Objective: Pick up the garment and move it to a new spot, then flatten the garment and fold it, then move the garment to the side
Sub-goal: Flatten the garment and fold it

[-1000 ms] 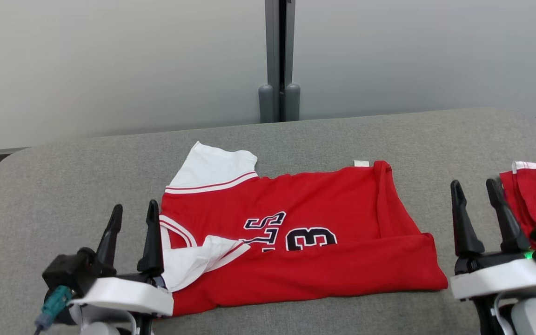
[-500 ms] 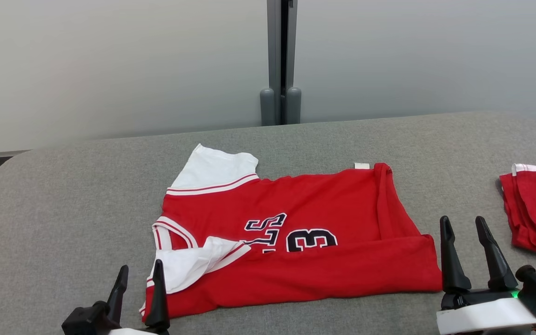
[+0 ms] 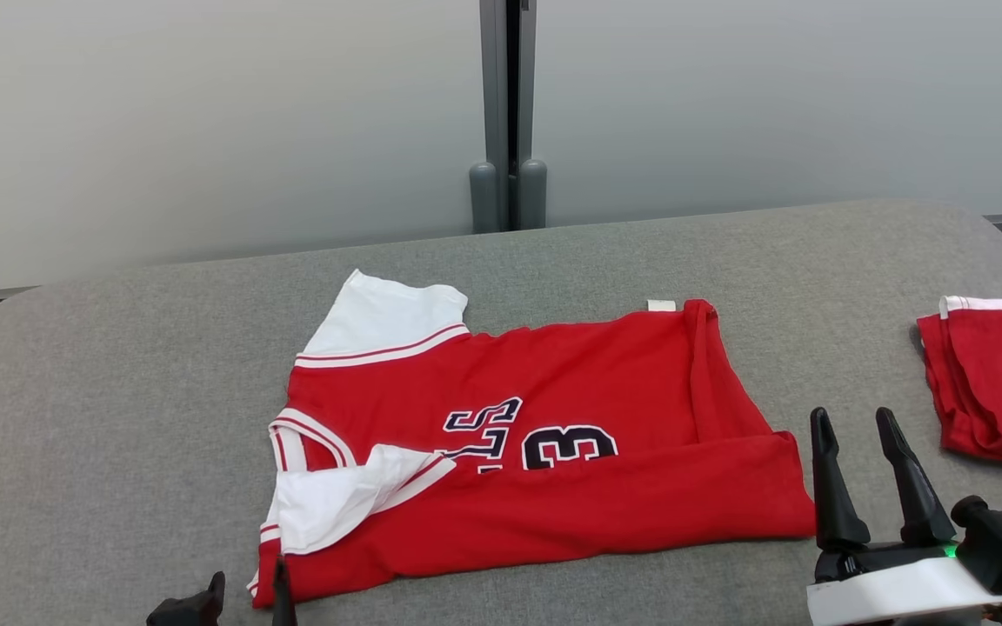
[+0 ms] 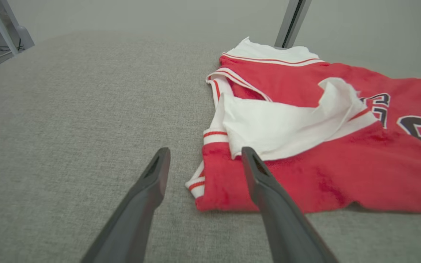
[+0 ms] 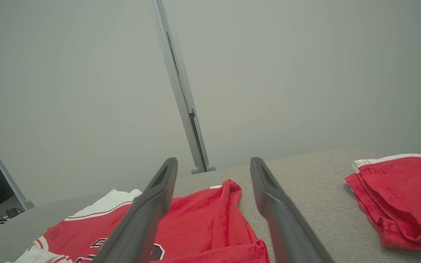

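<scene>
The garment (image 3: pixel 544 513) is a red jersey with white sleeves and dark numbers, lying flat in the middle of the grey padded table (image 3: pixel 118 391). Its near long edge is folded over and one white sleeve (image 3: pixel 336 504) is turned in. My left gripper (image 3: pixel 249 584) stands open at the bottom edge, just off the garment's near left corner. In the left wrist view that gripper (image 4: pixel 205 153) has its right finger (image 4: pixel 269 197) over the garment (image 4: pixel 305 182) corner, holding nothing. My right gripper (image 3: pixel 851 416) is open and empty beside the garment's right end, above the garment (image 5: pixel 203 223) in its own wrist view.
A second red garment (image 3: pixel 997 382) lies folded at the table's right edge, to the right of my right gripper; it also shows as a folded red pile (image 5: pixel 400 193) in the right wrist view. A grey post (image 3: pixel 505 113) and pale wall panels stand behind the table.
Both grippers have drawn back toward me, still open; the left one now barely shows its fingertips. The view has shifted slightly. The garment lies as before.
</scene>
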Robot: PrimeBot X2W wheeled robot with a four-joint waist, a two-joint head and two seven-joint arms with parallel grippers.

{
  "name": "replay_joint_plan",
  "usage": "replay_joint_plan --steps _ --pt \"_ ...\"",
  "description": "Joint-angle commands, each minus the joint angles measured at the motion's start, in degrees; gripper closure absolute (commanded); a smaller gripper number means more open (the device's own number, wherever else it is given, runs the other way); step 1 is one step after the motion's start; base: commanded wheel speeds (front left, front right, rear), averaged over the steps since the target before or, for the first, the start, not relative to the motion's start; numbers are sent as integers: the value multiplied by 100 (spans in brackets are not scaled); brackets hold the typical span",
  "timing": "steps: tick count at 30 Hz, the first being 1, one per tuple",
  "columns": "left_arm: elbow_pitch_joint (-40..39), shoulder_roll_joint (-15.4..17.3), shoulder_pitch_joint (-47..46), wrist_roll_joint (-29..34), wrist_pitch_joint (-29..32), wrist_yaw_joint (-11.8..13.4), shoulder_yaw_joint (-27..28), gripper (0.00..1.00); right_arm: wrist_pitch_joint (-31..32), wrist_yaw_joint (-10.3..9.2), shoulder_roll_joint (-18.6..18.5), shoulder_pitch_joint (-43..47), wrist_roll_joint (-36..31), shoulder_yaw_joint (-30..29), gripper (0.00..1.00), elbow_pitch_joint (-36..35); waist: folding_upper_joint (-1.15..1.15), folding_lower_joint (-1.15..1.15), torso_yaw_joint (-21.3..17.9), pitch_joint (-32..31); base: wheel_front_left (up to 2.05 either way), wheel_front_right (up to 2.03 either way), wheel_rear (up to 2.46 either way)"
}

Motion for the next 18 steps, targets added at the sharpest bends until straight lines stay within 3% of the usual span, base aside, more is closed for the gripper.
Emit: replay_joint_plan --steps 1,10,13,15,18 --pt "166 19 -116 16 -6 23 -11 0 -4 0 -19 -27 26 19 0 9 0 0 -21 9 0 0 0" --pt "1467 226 -643 51 116 -49 -85 0 -4 0 -68 -65 74 70 0 59 0 0 -143 70 0 0 0" --pt "1777 223 -746 -8 258 -178 -128 0 -4 0 -75 -45 81 24 0 119 0 0 -153 80 0 0 0" --pt "1900 199 -804 -26 275 -314 -193 100 -5 0 -68 -29 89 -46 0 227 0 0 -136 85 0 0 0" --pt "1935 189 -883 -37 198 -479 -265 100 89 0 -11 -66 211 -256 0 543 0 0 -65 95 0 0 0"
